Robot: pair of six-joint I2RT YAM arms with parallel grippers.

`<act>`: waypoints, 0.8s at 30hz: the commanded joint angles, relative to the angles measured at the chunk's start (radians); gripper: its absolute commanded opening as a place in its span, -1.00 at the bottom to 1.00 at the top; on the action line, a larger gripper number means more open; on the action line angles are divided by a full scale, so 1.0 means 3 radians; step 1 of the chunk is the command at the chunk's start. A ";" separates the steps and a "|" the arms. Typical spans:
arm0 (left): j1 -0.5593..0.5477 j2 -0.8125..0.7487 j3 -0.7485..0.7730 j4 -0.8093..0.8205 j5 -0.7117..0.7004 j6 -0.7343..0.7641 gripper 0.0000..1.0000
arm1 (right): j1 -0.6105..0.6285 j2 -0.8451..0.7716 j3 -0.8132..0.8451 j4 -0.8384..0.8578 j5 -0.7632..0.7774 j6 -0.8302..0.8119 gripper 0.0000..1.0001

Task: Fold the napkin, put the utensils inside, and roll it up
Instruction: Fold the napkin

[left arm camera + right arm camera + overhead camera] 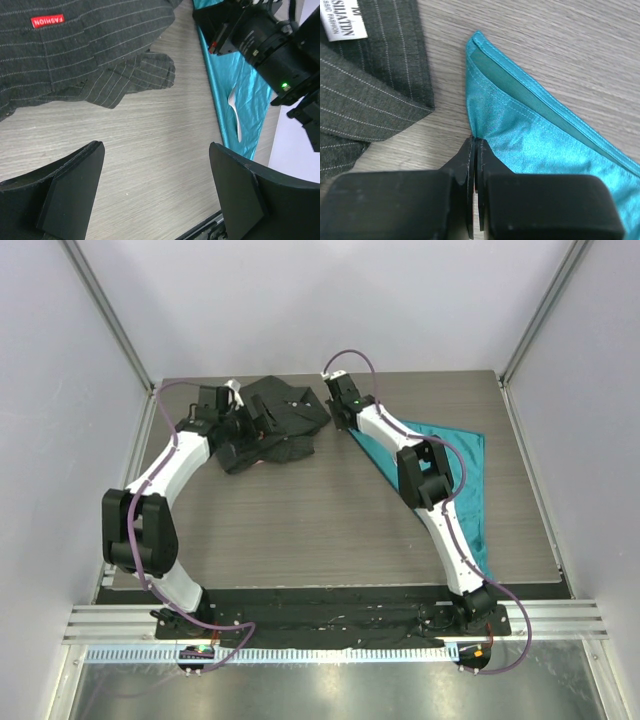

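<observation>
The wood-grain tabletop carries a dark pinstriped shirt at far left. The teal napkin lies as a triangle on the right. From overhead, the right arm crosses the napkin. Only the left wrist view shows the white fork lying on the napkin. The left fingers hang wide apart above bare wood. The right wrist view shows the right fingers pressed together, pinching the napkin's edge just beside its far-left corner.
</observation>
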 commanded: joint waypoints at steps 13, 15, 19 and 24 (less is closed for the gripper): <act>0.0017 -0.0366 -0.0611 0.0334 0.0011 -0.0075 0.82 | 0.0254 -0.0790 -0.1281 0.0152 -0.0598 -0.0088 -0.98; 0.0017 -0.0417 -0.0673 0.0359 -0.0020 -0.0091 0.82 | 0.0321 -0.0892 -0.1465 0.0147 -0.0624 -0.0098 -0.98; 0.0017 -0.0510 -0.0872 0.0416 -0.0086 -0.0142 0.82 | 0.0423 -0.1056 -0.1777 0.0203 -0.0665 -0.0042 -0.98; 0.0012 -0.0739 -0.1204 0.0446 -0.0315 -0.0188 0.82 | 0.0627 -0.1260 -0.2140 0.0325 -0.0792 0.0086 -0.98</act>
